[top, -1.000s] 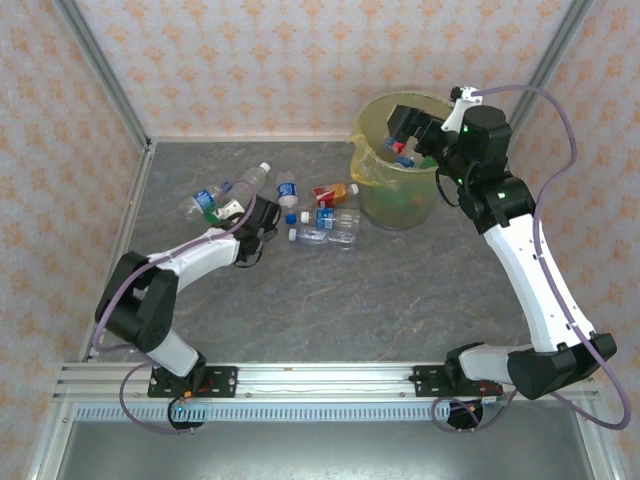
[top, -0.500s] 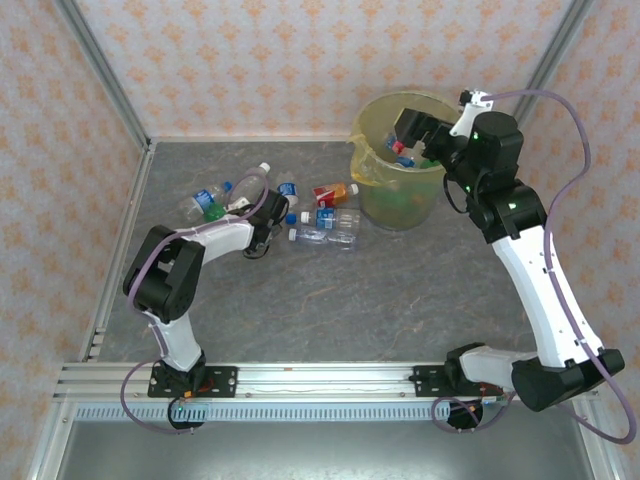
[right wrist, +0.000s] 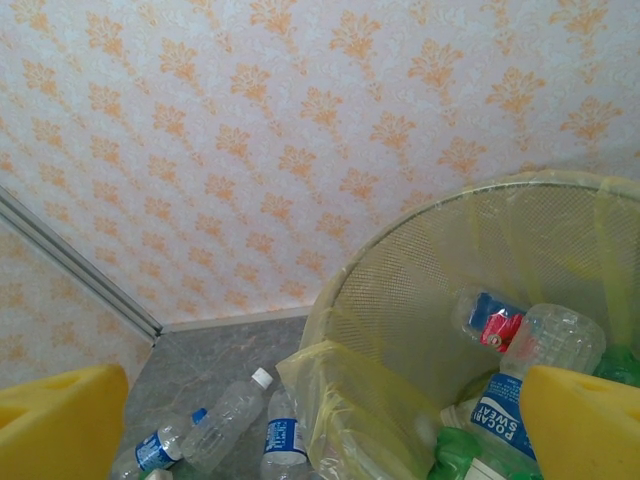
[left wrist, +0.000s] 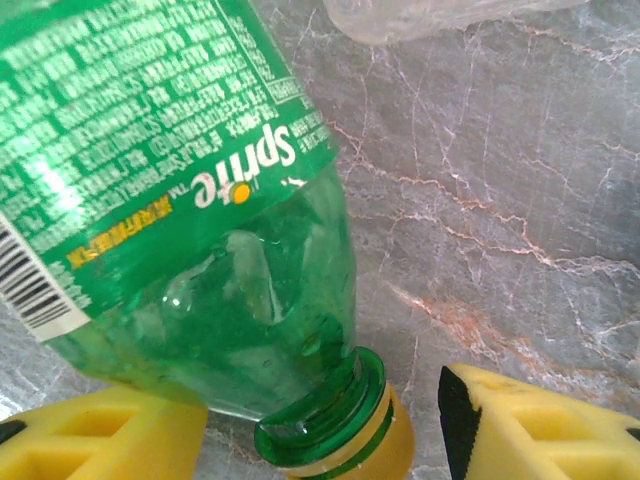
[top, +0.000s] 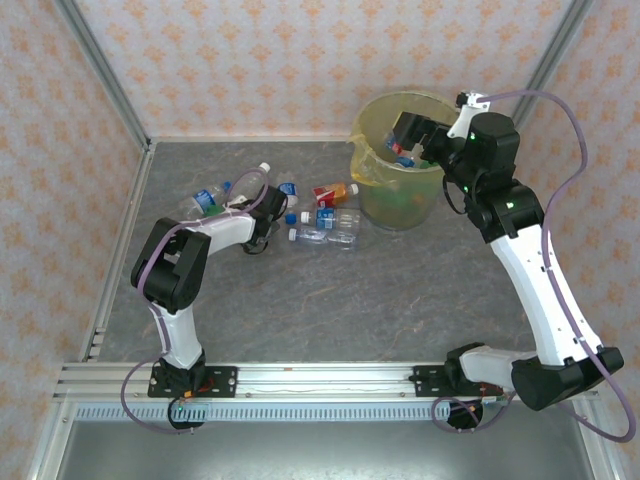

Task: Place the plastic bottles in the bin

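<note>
In the left wrist view a green Sprite bottle [left wrist: 190, 230] lies on the grey table, its yellow cap [left wrist: 350, 450] pointing at the camera. My left gripper [left wrist: 320, 440] straddles the neck. One yellow finger [left wrist: 100, 435] sits against the bottle's shoulder, and the other stands a small gap away from the cap. Seen from above, the left gripper [top: 264, 222] is low among the plastic bottles. My right gripper [top: 408, 130] hangs open and empty over the yellow bin [top: 375, 105]. The bin [right wrist: 450, 260] holds several bottles, among them a Pocari Sweat one [right wrist: 505, 410].
Loose bottles lie left of the bin: a clear white-capped one [top: 250, 180], blue-labelled ones [top: 200, 198] [top: 288, 190] [top: 325, 218], a red-orange one [top: 335, 192]. Patterned walls and metal posts close the table at the back and sides.
The left arm has swung its elbow inward and its jaws have narrowed around the green bottle's neck. The right gripper has stayed open over the bin, shifting only slightly.
</note>
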